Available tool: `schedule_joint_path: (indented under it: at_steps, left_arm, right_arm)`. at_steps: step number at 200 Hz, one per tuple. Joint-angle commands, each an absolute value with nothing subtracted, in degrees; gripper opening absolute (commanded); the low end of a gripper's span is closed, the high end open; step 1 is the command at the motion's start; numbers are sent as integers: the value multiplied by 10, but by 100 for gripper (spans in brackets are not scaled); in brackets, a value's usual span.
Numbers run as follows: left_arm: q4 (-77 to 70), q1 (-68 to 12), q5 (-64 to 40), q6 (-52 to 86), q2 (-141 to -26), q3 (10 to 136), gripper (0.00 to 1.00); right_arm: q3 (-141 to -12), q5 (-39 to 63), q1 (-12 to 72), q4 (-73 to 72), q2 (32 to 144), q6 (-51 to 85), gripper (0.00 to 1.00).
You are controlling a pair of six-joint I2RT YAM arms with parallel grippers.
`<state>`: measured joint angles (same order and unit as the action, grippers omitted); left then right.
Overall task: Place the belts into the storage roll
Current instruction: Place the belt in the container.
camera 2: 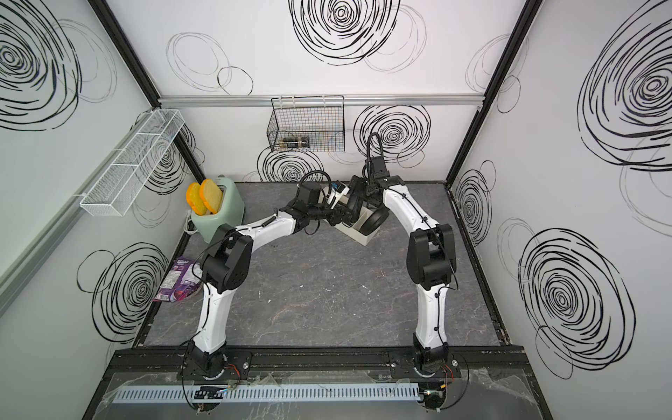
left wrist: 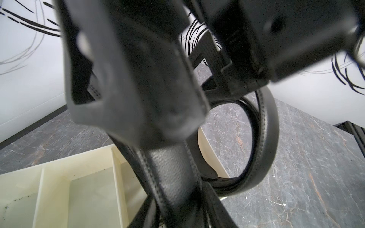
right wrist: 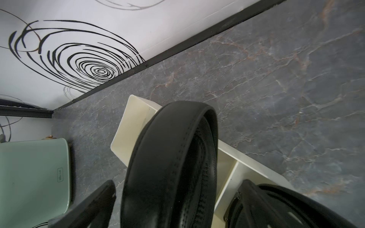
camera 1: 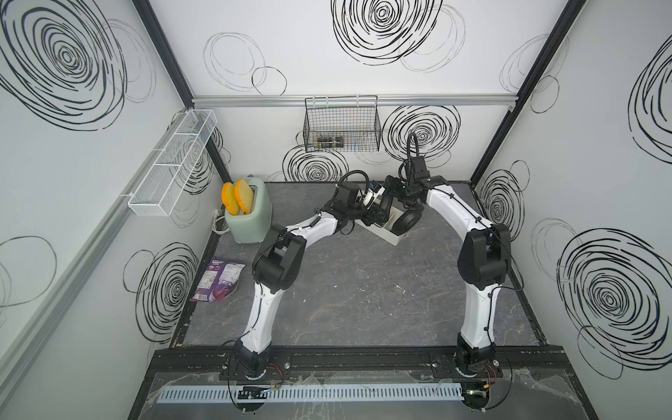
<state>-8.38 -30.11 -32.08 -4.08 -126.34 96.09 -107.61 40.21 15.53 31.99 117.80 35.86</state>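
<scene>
- The left gripper is seen partly closed, and the stitched strap of the upright belt is judged to be pinched in it, though the grip is blurred.
- The storage roll is set far back on the table; two bare compartments are shown only in the left wrist view.
- The other belt is stood coiled at the roll's end nearest the right arm; whether it is seated cannot be told.
- The right gripper is spread wide and nothing is clamped; the upright belt is passed between its fingers, a gap shown only in the right wrist view.
- Lowering this belt into a free compartment is judged to be in hand; next, a straight descent and a release by the left gripper are called for.
</scene>
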Motion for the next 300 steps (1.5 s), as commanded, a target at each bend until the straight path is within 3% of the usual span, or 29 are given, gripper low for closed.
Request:
schedule_joint_path:
  at_steps: [1,63,126,163,187,201,224,245,255,300]
  left_arm:
    - [-68,-300,-316,-60,-1282,973,38]
    - [-61,-308,-316,-70,-1282,974,38]
    - [-61,-307,-320,-70,-1285,976,38]
    - [-60,-306,-321,-70,-1286,976,38]
    - [-60,-306,-322,-70,-1288,978,38]
    - [-60,-306,-323,-70,-1289,980,38]
    - [-59,-305,-323,-70,-1289,981,38]
    - [-61,-303,-325,-68,-1289,979,38]
    - [-62,-302,-325,-67,-1289,977,38]
    - [-67,-296,-325,-58,-1286,975,39]
  right_arm:
    - [-1107,350,154,347,1177,335,97]
    - [-1178,352,162,354,1238,344,94]
    - [-1160,350,162,330,1251,351,92]
    - [-1185,327,164,334,1264,349,78]
    - [-1194,332,164,339,1274,349,50]
    - [-1194,341,165,336,1277,353,43]
    - [-1194,339,166,332,1277,356,46]
    - [-1201,319,165,339,1272,356,73]
    - [-1202,302,163,341,1266,355,78]
    - [-1178,259,158,272,1226,364,84]
